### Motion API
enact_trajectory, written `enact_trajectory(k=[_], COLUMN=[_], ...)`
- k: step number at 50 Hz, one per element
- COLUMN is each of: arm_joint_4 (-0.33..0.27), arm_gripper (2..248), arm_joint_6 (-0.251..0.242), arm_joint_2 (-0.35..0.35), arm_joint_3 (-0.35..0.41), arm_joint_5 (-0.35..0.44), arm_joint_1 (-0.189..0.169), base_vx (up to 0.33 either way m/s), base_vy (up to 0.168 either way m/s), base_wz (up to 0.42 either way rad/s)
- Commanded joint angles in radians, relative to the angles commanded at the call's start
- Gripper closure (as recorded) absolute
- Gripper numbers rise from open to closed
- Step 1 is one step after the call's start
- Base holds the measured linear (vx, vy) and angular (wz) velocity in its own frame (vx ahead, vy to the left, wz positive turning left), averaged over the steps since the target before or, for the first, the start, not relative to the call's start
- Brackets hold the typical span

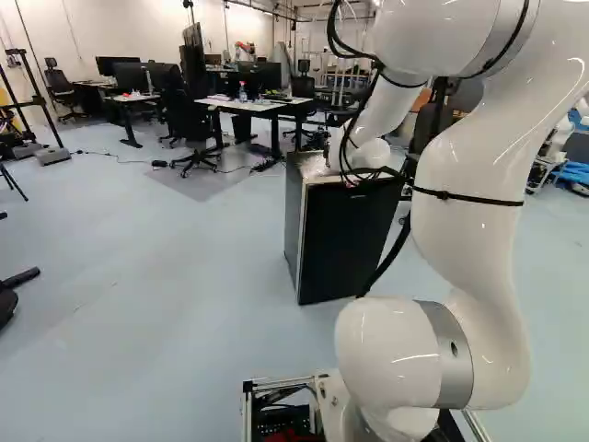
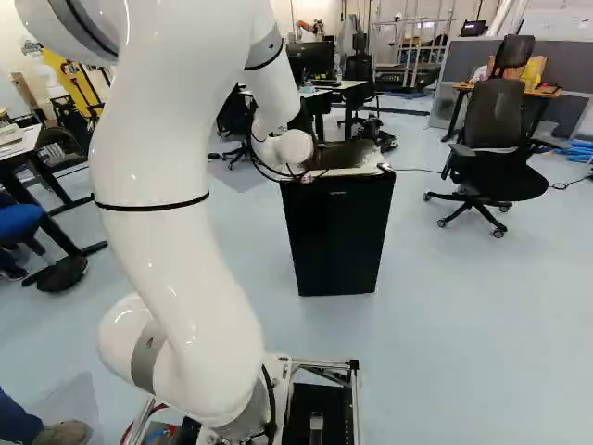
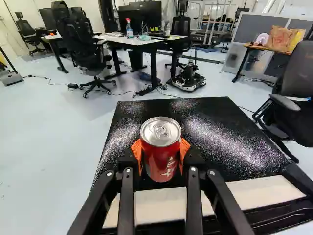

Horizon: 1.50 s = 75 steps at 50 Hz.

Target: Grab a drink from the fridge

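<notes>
Over the near edge of the fridge [image 2: 338,232], my gripper [image 2: 307,176] is mostly hidden by the wrist in the right base view. In the wrist view the gripper [image 3: 161,155] is shut on a red drink can [image 3: 161,159], an orange pad against each side. The can stands upright with its silver lid showing. Beneath and beyond it spreads the fridge's black top [image 3: 215,132]; whether the can touches that top I cannot tell. The fridge's dark front [image 1: 345,239] looks closed in the left base view, and its inside is hidden.
Beyond the fridge stand desks [image 3: 146,43] with monitors, office chairs and a small wheeled device [image 3: 188,78] on the floor. A black office chair [image 2: 491,139] stands right of the fridge in the right base view. Tripod legs [image 1: 11,180] stand at the left of the left base view.
</notes>
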Motion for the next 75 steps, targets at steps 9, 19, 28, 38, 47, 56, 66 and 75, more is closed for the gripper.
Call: enact_trajectory(k=[9, 19, 28, 38, 47, 56, 66, 75], arm_joint_4=[0.016, 0.037, 0.060, 0.090, 0.120, 0.154, 0.188, 0.215], arm_gripper=[155, 155, 155, 155, 155, 155, 155, 155], arm_joint_6=[-0.008, -0.019, -0.030, -0.045, -0.060, -0.077, -0.094, -0.108], arm_joint_2=[0.031, 0.073, 0.118, 0.175, 0.234, 0.300, 0.366, 0.419], arm_joint_3=[0.042, 0.099, 0.159, 0.238, 0.317, 0.407, 0.496, 0.568], arm_joint_5=[0.011, 0.026, 0.042, 0.062, 0.083, 0.107, 0.130, 0.149], arm_joint_1=[0.011, 0.026, 0.041, 0.062, 0.083, 0.106, 0.129, 0.148], base_vx=[0.000, 0.000, 0.000, 0.000, 0.000, 0.000, 0.000, 0.000], base_vy=[0.000, 0.000, 0.000, 0.000, 0.000, 0.000, 0.000, 0.000], base_wz=[0.000, 0.000, 0.000, 0.000, 0.000, 0.000, 0.000, 0.000])
